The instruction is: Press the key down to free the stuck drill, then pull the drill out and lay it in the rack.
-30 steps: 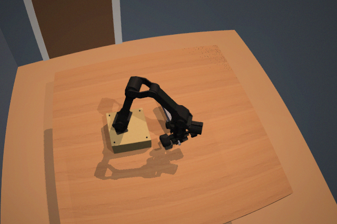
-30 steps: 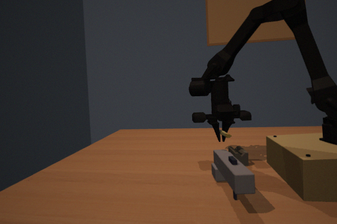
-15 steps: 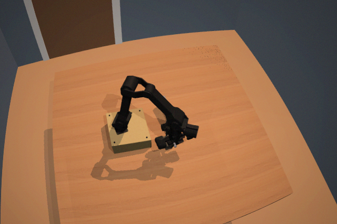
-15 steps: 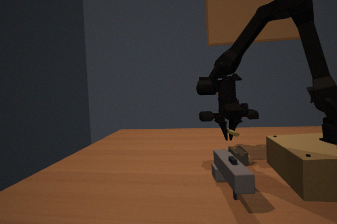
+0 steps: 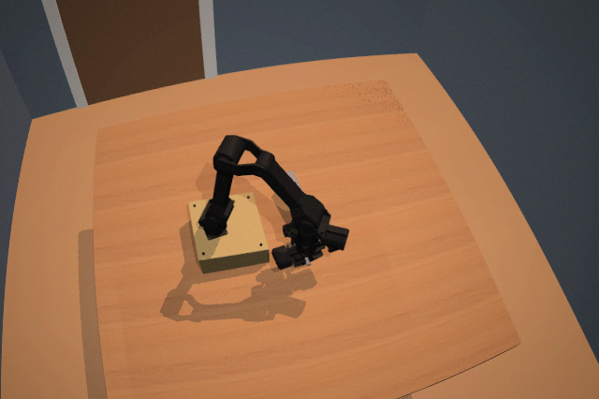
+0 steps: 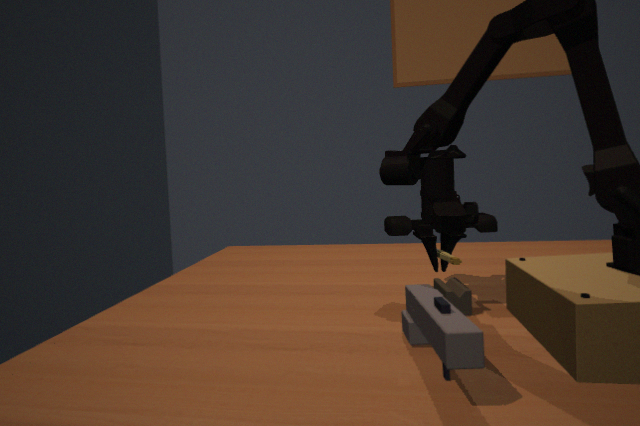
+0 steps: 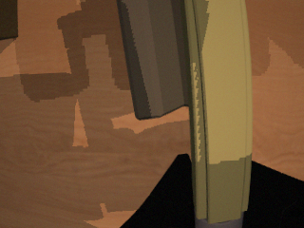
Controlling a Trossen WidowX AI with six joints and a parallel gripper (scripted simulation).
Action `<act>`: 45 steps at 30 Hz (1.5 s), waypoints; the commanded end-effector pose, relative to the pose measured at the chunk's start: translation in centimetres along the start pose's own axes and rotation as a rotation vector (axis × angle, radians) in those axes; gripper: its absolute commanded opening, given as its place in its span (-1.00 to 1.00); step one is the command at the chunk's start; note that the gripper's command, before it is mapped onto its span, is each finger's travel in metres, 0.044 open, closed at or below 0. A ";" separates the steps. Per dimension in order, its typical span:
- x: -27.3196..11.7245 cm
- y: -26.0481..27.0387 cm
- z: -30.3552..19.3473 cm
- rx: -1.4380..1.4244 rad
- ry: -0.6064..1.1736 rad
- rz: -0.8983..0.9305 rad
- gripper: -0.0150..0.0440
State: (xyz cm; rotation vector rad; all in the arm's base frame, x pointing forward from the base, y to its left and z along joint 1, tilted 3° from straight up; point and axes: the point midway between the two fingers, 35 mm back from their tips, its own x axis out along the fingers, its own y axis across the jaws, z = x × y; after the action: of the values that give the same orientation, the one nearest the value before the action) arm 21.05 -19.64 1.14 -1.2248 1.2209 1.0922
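Note:
My gripper is shut on the yellow drill and holds it in the air, roughly level. Its grey end shows at the bottom of the wrist view. The grooved grey-brown rack stands on the table below the gripper; in the wrist view it is left of the drill and partly behind it. The drill does not lie in it. The grey housing stands nearer the exterior camera, with the dark key on its top. The arm hides the rack and most of the housing in the top view.
The yellowish base block carries the arm, to the right of the rack and housing in the exterior view. A dark piece sticks out below the housing's near end. All stand on the wooden table.

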 end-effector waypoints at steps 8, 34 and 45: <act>1.7 0.4 0.5 -0.005 -0.008 0.003 -0.49; 4.5 0.3 0.3 -0.005 -0.009 0.003 -0.49; 4.9 0.4 0.6 -0.005 -0.009 0.003 -0.49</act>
State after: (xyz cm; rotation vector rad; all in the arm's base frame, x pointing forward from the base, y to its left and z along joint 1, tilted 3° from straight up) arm 21.02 -19.64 -3.15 -1.2288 1.2227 1.0898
